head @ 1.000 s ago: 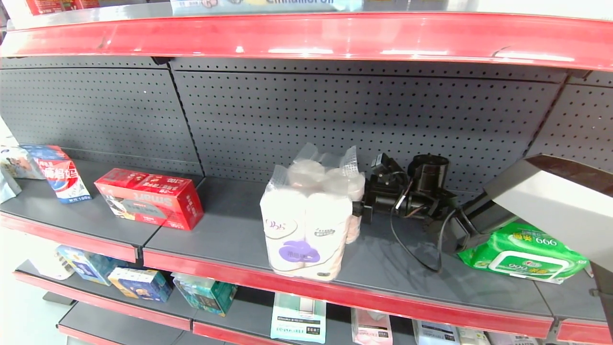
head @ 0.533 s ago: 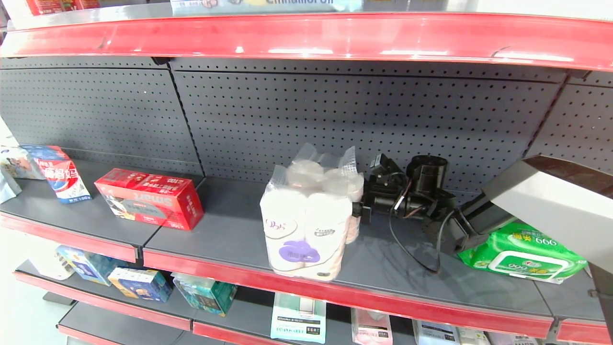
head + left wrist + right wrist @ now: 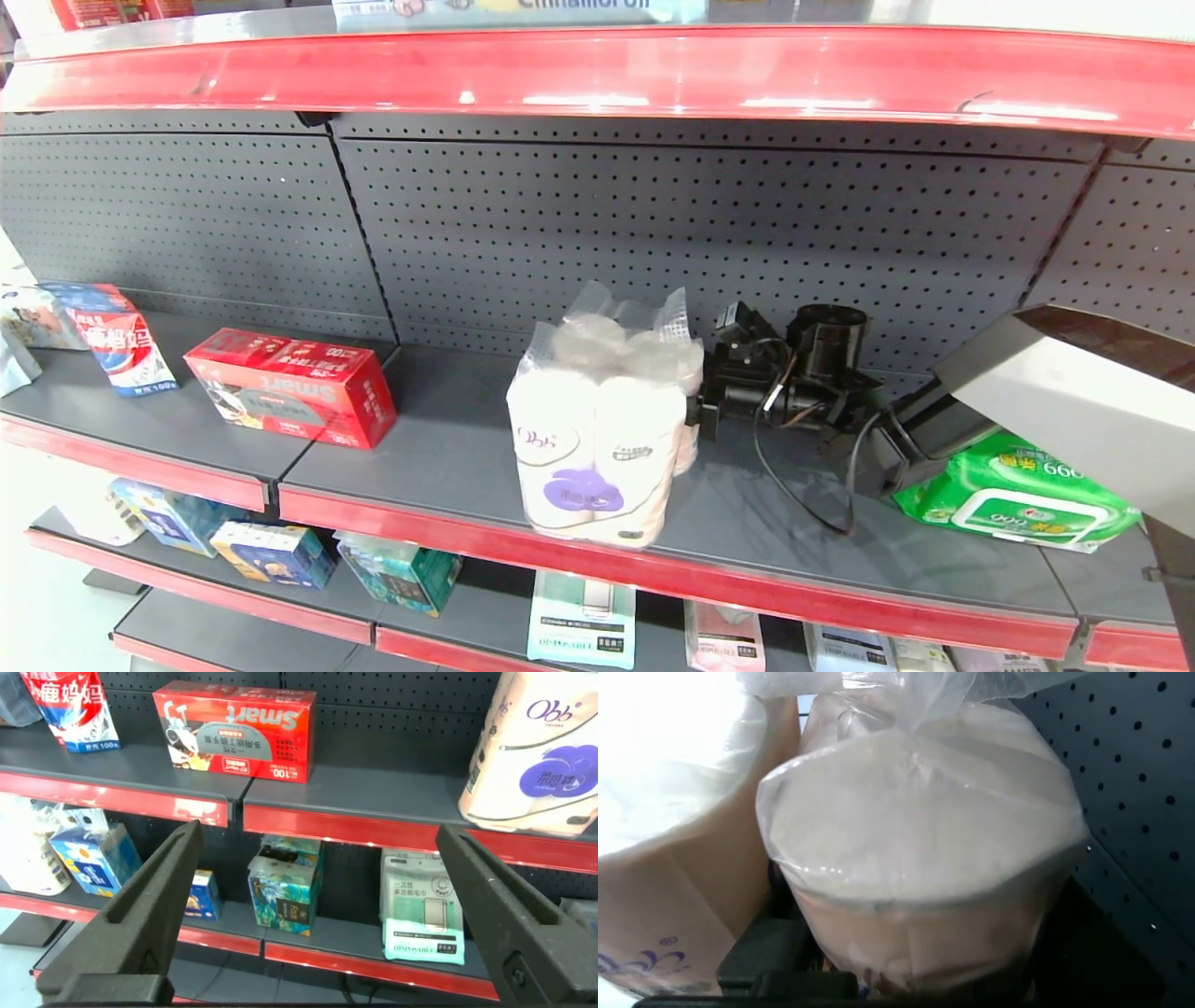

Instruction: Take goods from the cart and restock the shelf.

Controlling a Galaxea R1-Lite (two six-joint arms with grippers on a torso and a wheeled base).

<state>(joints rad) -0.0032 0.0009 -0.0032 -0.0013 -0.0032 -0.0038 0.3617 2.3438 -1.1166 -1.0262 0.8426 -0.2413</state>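
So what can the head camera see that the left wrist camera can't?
The head view adds the green wipes pack and the right gripper, which is against the back of the toilet-paper pack. The left wrist view adds the left gripper, open, in front of the shelves. Both share the toilet-paper pack, the red box and the blue-and-red bag on the grey shelf.

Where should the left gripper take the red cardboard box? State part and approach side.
Likely take the red cardboard box across its long front and back faces, mid-length, with the left gripper coming from above and in front: it lies flat, and that span is narrower.
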